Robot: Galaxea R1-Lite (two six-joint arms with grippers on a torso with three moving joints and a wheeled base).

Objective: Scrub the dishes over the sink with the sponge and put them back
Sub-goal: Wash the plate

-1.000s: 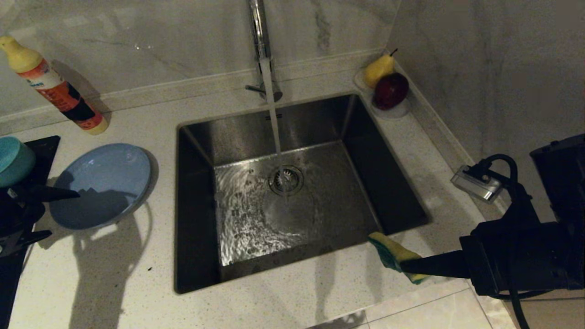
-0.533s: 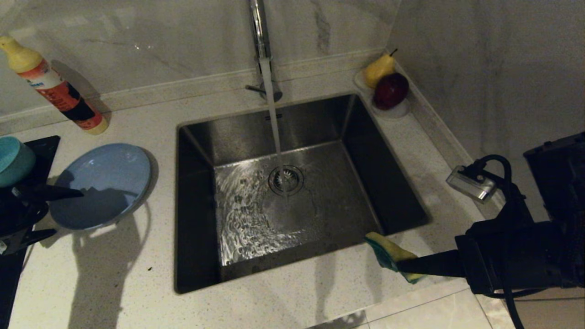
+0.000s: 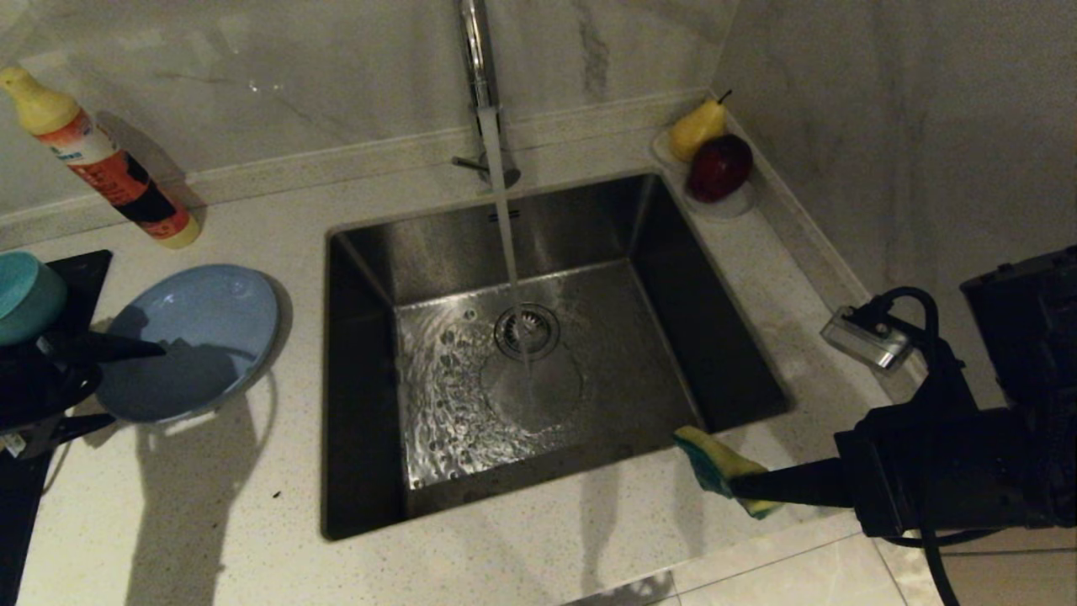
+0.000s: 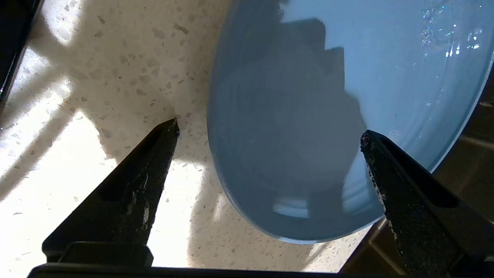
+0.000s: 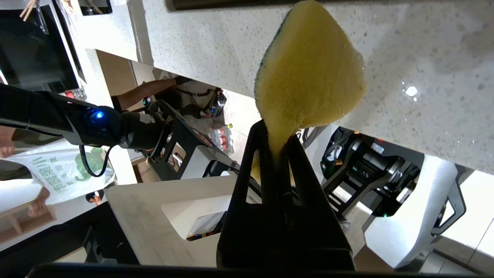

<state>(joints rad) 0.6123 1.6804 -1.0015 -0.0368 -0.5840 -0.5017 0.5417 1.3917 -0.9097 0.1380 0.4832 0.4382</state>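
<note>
Sink (image 3: 740, 370) running and free, light-blue plate (image 3: 210, 328) on the counter to its left, my left gripper (image 4: 270, 131) wide open straddling its near rim, my right gripper (image 5: 278, 150) clamped on the sponge (image 3: 715, 463): seat the rim deep before closing.
</note>
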